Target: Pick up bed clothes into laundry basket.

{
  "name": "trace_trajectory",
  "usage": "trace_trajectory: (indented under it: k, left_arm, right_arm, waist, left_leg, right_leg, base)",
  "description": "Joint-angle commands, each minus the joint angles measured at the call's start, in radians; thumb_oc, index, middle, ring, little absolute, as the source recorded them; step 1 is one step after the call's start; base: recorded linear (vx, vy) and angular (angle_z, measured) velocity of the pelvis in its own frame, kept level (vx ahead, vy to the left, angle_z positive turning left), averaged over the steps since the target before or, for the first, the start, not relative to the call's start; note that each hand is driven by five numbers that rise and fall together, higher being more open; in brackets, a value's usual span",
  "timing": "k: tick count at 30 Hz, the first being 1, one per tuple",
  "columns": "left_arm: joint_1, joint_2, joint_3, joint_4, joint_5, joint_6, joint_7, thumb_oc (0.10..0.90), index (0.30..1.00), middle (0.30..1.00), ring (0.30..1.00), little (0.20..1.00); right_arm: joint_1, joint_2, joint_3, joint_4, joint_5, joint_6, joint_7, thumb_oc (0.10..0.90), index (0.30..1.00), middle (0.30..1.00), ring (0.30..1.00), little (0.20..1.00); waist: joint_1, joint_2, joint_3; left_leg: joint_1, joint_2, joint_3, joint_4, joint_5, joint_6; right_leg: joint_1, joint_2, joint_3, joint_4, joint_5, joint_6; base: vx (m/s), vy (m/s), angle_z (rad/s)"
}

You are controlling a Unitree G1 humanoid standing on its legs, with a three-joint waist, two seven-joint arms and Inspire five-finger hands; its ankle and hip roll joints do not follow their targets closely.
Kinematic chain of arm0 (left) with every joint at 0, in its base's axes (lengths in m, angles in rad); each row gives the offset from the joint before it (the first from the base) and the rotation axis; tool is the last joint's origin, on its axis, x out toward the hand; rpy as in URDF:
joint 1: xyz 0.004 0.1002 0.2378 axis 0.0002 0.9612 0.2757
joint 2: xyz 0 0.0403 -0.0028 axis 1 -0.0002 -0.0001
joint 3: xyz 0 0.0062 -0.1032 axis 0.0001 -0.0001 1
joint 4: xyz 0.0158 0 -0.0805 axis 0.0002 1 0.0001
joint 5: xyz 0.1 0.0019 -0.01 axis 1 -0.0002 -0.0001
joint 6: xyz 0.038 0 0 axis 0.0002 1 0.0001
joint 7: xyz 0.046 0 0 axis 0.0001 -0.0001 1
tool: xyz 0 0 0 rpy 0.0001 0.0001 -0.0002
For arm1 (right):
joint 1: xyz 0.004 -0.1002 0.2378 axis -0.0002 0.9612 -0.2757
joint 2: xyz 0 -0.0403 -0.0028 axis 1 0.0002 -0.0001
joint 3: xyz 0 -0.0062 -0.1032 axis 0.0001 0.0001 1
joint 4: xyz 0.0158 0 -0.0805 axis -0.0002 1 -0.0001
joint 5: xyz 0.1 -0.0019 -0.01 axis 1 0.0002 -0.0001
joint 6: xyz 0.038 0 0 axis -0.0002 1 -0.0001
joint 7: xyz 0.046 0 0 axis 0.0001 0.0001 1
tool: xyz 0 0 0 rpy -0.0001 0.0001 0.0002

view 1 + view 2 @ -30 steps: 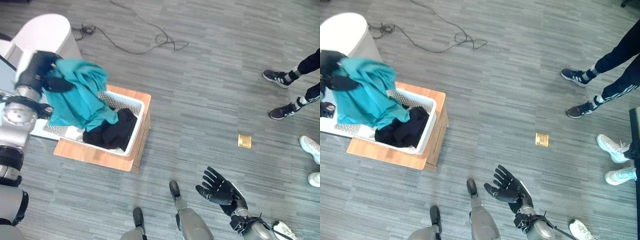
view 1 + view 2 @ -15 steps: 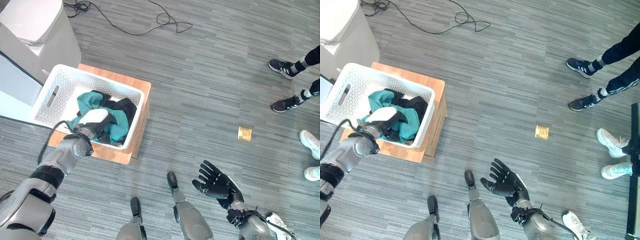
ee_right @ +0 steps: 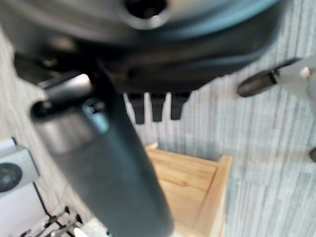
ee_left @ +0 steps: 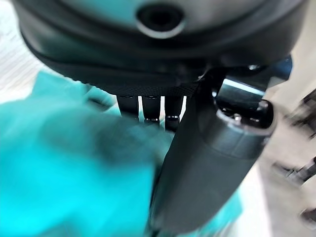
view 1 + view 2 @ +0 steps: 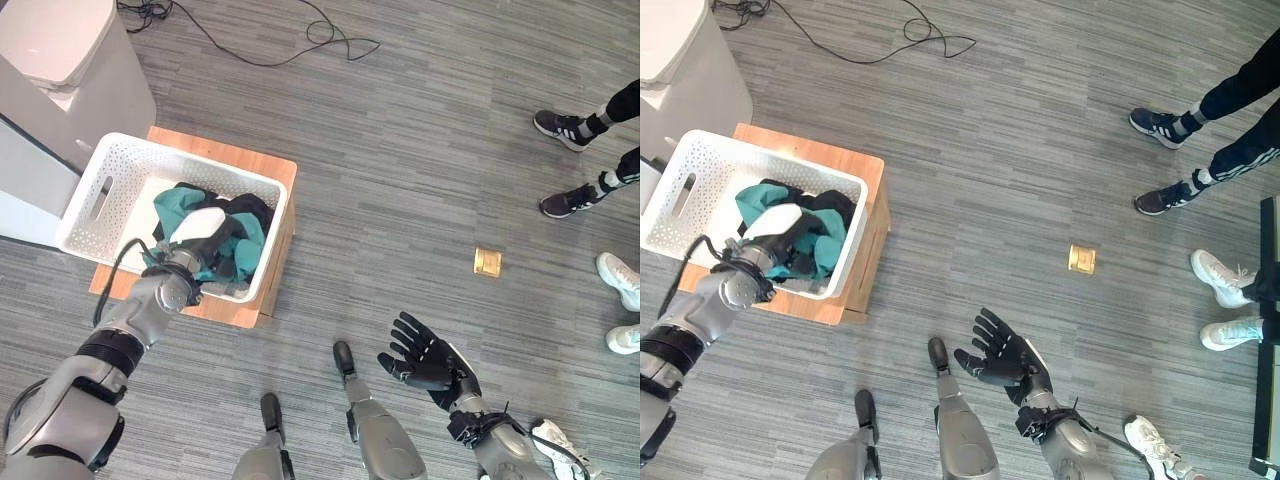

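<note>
The teal garment (image 5: 236, 250), lifted high a second ago, now lies in the white laundry basket (image 5: 108, 186) beside black clothes (image 5: 250, 208). The left robot hand (image 5: 205, 245) rests on it, grip unclear; the right robot hand (image 5: 425, 359) hangs open.

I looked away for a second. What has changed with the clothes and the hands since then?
The left hand, which held the teal garment up above the white laundry basket, has come down into it, and the garment now lies inside on the black clothing. The hand rests on the pile; its grip cannot be judged. The right hand stays open over the floor.
</note>
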Motion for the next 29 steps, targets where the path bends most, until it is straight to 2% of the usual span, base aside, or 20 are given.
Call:
trace_trajectory:
  k: [1,3,4,5,6,7,9,10,12,13,14,16,17,18,19,20,23,24,25,29]
  left_arm:
    - [-0.059,0.027,0.116,-0.047,-0.11,-0.111,0.021,0.8,0.9,0.9,0.9,0.9]
    - [0.024,0.088,0.191,-0.144,-0.246,-0.143,0.003,0.8,0.9,0.9,0.9,0.9]
    - [0.061,0.158,0.186,-0.183,-0.328,-0.146,-0.066,0.8,0.9,0.9,0.9,0.9]
    - [0.076,0.288,0.154,-0.254,-0.38,-0.155,-0.163,0.8,0.9,0.9,0.9,0.9]
    - [0.075,0.289,0.154,-0.254,-0.381,-0.155,-0.163,0.8,0.9,0.9,0.9,0.9]
    - [0.099,0.371,0.146,-0.293,-0.423,-0.169,-0.206,0.8,0.9,0.9,0.9,0.9]
    - [0.123,0.38,0.171,-0.303,-0.473,-0.172,-0.215,0.8,0.9,0.9,0.9,0.9]
    - [0.2,0.382,0.244,-0.324,-0.589,-0.182,-0.243,0.8,0.9,0.9,0.9,0.9]
    - [0.282,0.386,0.317,-0.355,-0.63,-0.18,-0.258,0.8,0.9,0.9,0.9,0.9]
    - [0.401,0.357,0.42,-0.387,-0.714,-0.196,-0.27,0.8,0.9,0.9,0.9,0.9]
    - [0.42,0.356,0.438,-0.393,-0.715,-0.195,-0.271,0.8,0.9,0.9,0.9,0.9]
    - [0.538,0.188,0.568,-0.375,-0.851,-0.208,-0.265,0.8,0.9,0.9,0.9,0.9]
    - [0.574,0.029,0.611,-0.339,-0.928,-0.209,-0.252,0.8,0.9,0.9,0.9,0.9]
    - [0.576,0.028,0.613,-0.34,-0.928,-0.208,-0.252,0.8,0.9,0.9,0.9,0.9]
    - [0.703,-0.304,0.664,-0.308,-0.969,-0.195,-0.215,0.8,0.9,0.9,0.9,0.9]
    - [0.703,-0.305,0.664,-0.309,-0.968,-0.195,-0.215,0.8,0.9,0.9,0.9,0.9]
    - [0.839,-0.542,0.661,-0.235,-1.052,-0.151,-0.217,0.8,0.9,0.9,0.9,0.9]
    - [0.841,-0.543,0.661,-0.236,-1.052,-0.15,-0.217,0.8,0.9,0.9,0.9,0.9]
    - [0.886,-0.597,0.645,-0.2,-1.066,-0.128,-0.241,0.8,0.9,0.9,0.9,0.9]
    - [0.913,-0.659,0.612,-0.165,-1.111,-0.101,-0.256,0.8,0.9,0.9,0.9,0.9]
  right_arm:
    - [0.045,-0.037,-0.051,-0.085,0.011,-0.065,0.039,0.8,0.9,0.9,0.9,0.9]
    - [0.059,-0.041,-0.064,-0.084,0.011,-0.061,0.048,0.8,0.9,0.9,0.9,0.9]
    - [0.064,-0.048,-0.074,-0.078,0.006,-0.054,0.053,0.8,0.9,0.9,0.9,0.9]
    - [0.078,-0.056,-0.084,-0.081,0.003,-0.049,0.064,0.8,0.9,0.9,0.9,0.9]
    - [0.077,-0.055,-0.084,-0.081,0.003,-0.048,0.064,0.8,0.9,0.9,0.9,0.9]
    - [0.085,-0.058,-0.083,-0.077,0.0,-0.044,0.08,0.8,0.9,0.9,0.9,0.9]
    - [0.086,-0.057,-0.078,-0.075,0.002,-0.043,0.087,0.8,0.9,0.9,0.9,0.9]
    - [0.097,-0.055,-0.088,-0.083,0.0,-0.043,0.091,0.8,0.9,0.9,0.9,0.9]
    - [0.099,-0.062,-0.089,-0.085,0.001,-0.044,0.093,0.8,0.9,0.9,0.9,0.9]
    - [0.105,-0.054,-0.105,-0.083,0.001,-0.047,0.093,0.8,0.9,0.9,0.9,0.9]
    - [0.103,-0.057,-0.1,-0.083,0.001,-0.047,0.093,0.8,0.9,0.9,0.9,0.9]
    - [0.102,-0.045,-0.107,-0.092,0.003,-0.052,0.089,0.8,0.9,0.9,0.9,0.9]
    - [0.099,-0.029,-0.113,-0.087,-0.004,-0.059,0.078,0.8,0.9,0.9,0.9,0.9]
    - [0.098,-0.03,-0.112,-0.087,-0.003,-0.059,0.078,0.8,0.9,0.9,0.9,0.9]
    - [0.098,0.021,-0.166,-0.08,-0.027,-0.071,0.036,0.8,0.9,0.9,0.9,0.9]
    - [0.098,0.02,-0.166,-0.081,-0.027,-0.071,0.036,0.8,0.9,0.9,0.9,0.9]
    - [0.088,0.062,-0.216,-0.047,-0.056,-0.065,-0.006,0.8,0.9,0.9,0.9,0.9]
    - [0.089,0.061,-0.216,-0.048,-0.057,-0.065,-0.007,0.8,0.9,0.9,0.9,0.9]
    - [0.102,0.075,-0.231,-0.052,-0.061,-0.06,-0.015,0.8,0.9,0.9,0.9,0.9]
    - [0.127,0.11,-0.233,-0.056,-0.058,-0.061,-0.026,0.8,0.9,0.9,0.9,0.9]
  waist:
    - [0.001,0.047,-0.07]
    - [0.009,0.059,-0.086]
    - [0.011,0.069,-0.098]
    - [0.012,0.076,-0.106]
    - [0.013,0.075,-0.107]
    - [0.019,0.081,-0.121]
    - [0.02,0.083,-0.126]
    - [0.033,0.085,-0.136]
    - [0.03,0.089,-0.142]
    - [0.05,0.091,-0.155]
    - [0.044,0.091,-0.155]
    - [0.052,0.089,-0.169]
    - [0.06,0.085,-0.175]
    - [0.059,0.086,-0.176]
    - [0.068,0.081,-0.195]
    - [0.068,0.081,-0.198]
    - [0.083,0.077,-0.23]
    - [0.082,0.078,-0.23]
    - [0.089,0.075,-0.242]
    - [0.099,0.068,-0.252]
  left_leg:
    - [-0.068,-0.03,-0.015,0.0,0.027,0.041]
    - [-0.057,-0.031,-0.017,0.0,0.025,0.04]
    - [-0.053,-0.032,-0.019,0.0,0.024,0.038]
    - [-0.038,-0.032,-0.023,0.0,0.02,0.037]
    - [-0.042,-0.032,-0.022,0.0,0.023,0.036]
    - [-0.033,-0.033,-0.022,0.0,0.021,0.035]
    - [-0.027,-0.033,-0.025,0.0,0.021,0.034]
    - [-0.021,-0.034,-0.029,0.0,0.021,0.033]
    - [-0.017,-0.034,-0.033,0.0,0.021,0.033]
    - [-0.008,-0.036,-0.039,0.0,0.021,0.034]
    - [-0.007,-0.036,-0.039,0.0,0.02,0.034]
    - [0.007,-0.037,-0.047,0.0,0.018,0.035]
    - [0.016,-0.037,-0.052,0.0,0.015,0.038]
    - [0.013,-0.037,-0.052,0.0,0.017,0.037]
    - [0.034,-0.04,-0.065,0.0,0.007,0.045]
    - [0.03,-0.04,-0.064,0.0,0.009,0.045]
    - [0.054,-0.043,-0.073,0.002,0.0,0.056]
    - [0.055,-0.043,-0.073,0.002,0.0,0.056]
    - [0.061,-0.043,-0.081,0.01,-0.004,0.06]
    - [0.072,-0.045,-0.099,0.021,-0.01,0.068]
  right_leg:
    - [0.064,-0.05,-0.036,0.072,-0.179,0.1]
    - [0.077,-0.052,-0.043,0.069,-0.182,0.099]
    - [0.084,-0.054,-0.048,0.067,-0.182,0.101]
    - [0.1,-0.057,-0.054,0.065,-0.185,0.103]
    - [0.097,-0.057,-0.054,0.065,-0.183,0.103]
    - [0.107,-0.058,-0.058,0.064,-0.185,0.106]
    - [0.113,-0.059,-0.062,0.063,-0.186,0.107]
    - [0.123,-0.061,-0.066,0.063,-0.189,0.108]
    - [0.127,-0.062,-0.071,0.064,-0.191,0.107]
    - [0.14,-0.064,-0.074,0.068,-0.197,0.105]
    - [0.141,-0.064,-0.074,0.068,-0.197,0.105]
    - [0.155,-0.067,-0.083,0.076,-0.209,0.1]
    - [0.165,-0.069,-0.087,0.084,-0.22,0.096]
    - [0.162,-0.068,-0.086,0.084,-0.218,0.096]
    - [0.184,-0.068,-0.094,0.101,-0.241,0.081]
    - [0.18,-0.068,-0.093,0.1,-0.238,0.081]
    - [0.206,-0.064,-0.095,0.115,-0.257,0.063]
    - [0.207,-0.064,-0.095,0.115,-0.257,0.063]
    - [0.216,-0.062,-0.102,0.125,-0.269,0.059]
    - [0.228,-0.061,-0.114,0.155,-0.286,0.057]
  base:
    - [0.03,-0.004,0.02]
    - [0.04,-0.011,0.04]
    - [0.05,-0.004,0.01]
    - [0.03,-0.001,0.03]
    - [0.04,-0.007,0.12]
    - [0.02,-0.009,0.15]
    - [0.03,-0.015,0.12]
    - [0.03,-0.023,0.1]
    - [0.02,-0.018,0.04]
    - [0.0,0.0,0.0]
    - [0.03,-0.019,0.03]
    - [0.03,-0.017,0.1]
    - [0.02,-0.016,0.17]
    - [0.05,-0.006,0.21]
    - [0.03,-0.003,0.23]
    - [0.04,0.0,0.22]
    - [0.04,-0.008,0.08]
    - [0.03,-0.032,0.01]
    - [0.0,0.0,0.0]
    - [0.01,-0.032,0.12]
